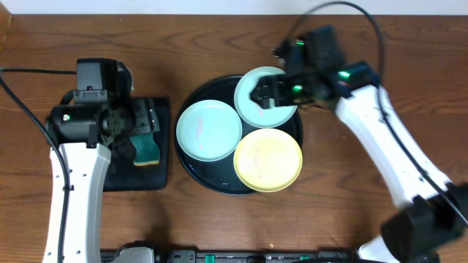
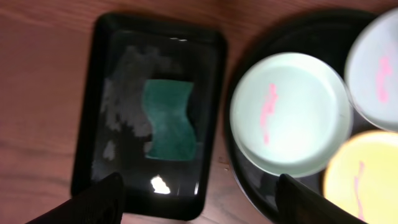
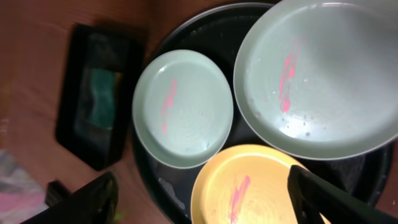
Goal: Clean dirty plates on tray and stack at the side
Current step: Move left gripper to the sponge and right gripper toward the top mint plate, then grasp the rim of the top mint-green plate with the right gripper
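The round black tray [image 1: 212, 179] holds three plates, each with a pink smear. One mint plate [image 1: 209, 130] lies at its left, a second mint plate [image 1: 252, 84] at the upper right, and the yellow plate [image 1: 268, 159] at the front. My right gripper [image 1: 269, 95] hovers open above the upper-right mint plate [image 3: 323, 74]. In its wrist view the open fingers [image 3: 208, 199] frame the yellow plate [image 3: 249, 186], with the left mint plate [image 3: 182, 109] beyond. My left gripper [image 1: 139, 128] is open and empty [image 2: 202, 202] above the small rectangular tray. The left mint plate also shows in its view [image 2: 289, 112].
A small rectangular black tray [image 1: 124, 179] at the left holds a green sponge [image 1: 148, 150]. The sponge also shows in the left wrist view [image 2: 169, 119], lying among a few wet patches. Bare wooden table lies in front of and to the right of the round tray.
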Robot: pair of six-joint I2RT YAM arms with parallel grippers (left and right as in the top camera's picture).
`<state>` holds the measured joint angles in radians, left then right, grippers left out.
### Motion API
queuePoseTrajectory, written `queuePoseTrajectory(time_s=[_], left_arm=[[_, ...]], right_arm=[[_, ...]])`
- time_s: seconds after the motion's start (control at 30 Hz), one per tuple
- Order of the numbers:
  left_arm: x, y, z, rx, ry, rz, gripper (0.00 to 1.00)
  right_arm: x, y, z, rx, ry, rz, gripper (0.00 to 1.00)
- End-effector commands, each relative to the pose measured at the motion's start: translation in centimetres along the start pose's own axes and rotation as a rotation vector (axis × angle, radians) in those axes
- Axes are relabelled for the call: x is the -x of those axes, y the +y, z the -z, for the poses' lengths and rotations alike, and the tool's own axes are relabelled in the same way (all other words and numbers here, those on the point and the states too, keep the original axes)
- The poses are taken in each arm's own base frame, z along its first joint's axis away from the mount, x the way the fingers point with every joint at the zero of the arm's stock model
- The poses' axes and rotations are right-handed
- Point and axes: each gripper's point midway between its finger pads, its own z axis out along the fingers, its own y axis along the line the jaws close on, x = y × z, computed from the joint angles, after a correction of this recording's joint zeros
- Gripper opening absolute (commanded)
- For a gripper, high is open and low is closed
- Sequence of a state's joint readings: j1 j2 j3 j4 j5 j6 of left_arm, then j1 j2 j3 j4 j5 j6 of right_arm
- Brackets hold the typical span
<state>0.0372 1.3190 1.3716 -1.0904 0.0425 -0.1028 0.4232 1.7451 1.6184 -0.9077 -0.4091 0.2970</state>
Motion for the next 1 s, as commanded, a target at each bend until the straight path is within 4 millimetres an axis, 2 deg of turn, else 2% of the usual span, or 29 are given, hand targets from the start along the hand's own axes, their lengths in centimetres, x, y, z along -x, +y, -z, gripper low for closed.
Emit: queuePoseTrajectory(time_s=[0.0,0.13,0.37,0.47,0.63,0.97], left_arm=[[0.8,1.6,0.3,0.088,-0.029,0.098,0.78],[0.8,1.9,-0.1,0.11,-0.017,0.098,0.78],[0.7,2.6,-1.0,0.128,0.013,0.127,0.77],[0.7,3.1,-1.4,0.137,0.026,0.148,0.77],[0.5,3.3,-1.9,0.144,0.046,0.152,0.77],[0.4,3.3,-2.5,0.148,0.065,0.151,0.77]], right_arm=[[0.3,-0.5,-3.6,-0.146,0.038,-0.038,0.82],[-0.7,0.0,-6.9,-0.178,0.071,-0.054,0.78],[-3.2,-0.3,-12.0,-0.261,0.139,-0.05,0.43],[-4.0,-0.4,-13.7,-0.27,0.162,-0.039,0.36],[-4.9,-1.5,-15.3,-0.332,0.18,-0.04,0.29],[-5.8,-2.6,-16.1,-0.398,0.183,-0.048,0.2]])
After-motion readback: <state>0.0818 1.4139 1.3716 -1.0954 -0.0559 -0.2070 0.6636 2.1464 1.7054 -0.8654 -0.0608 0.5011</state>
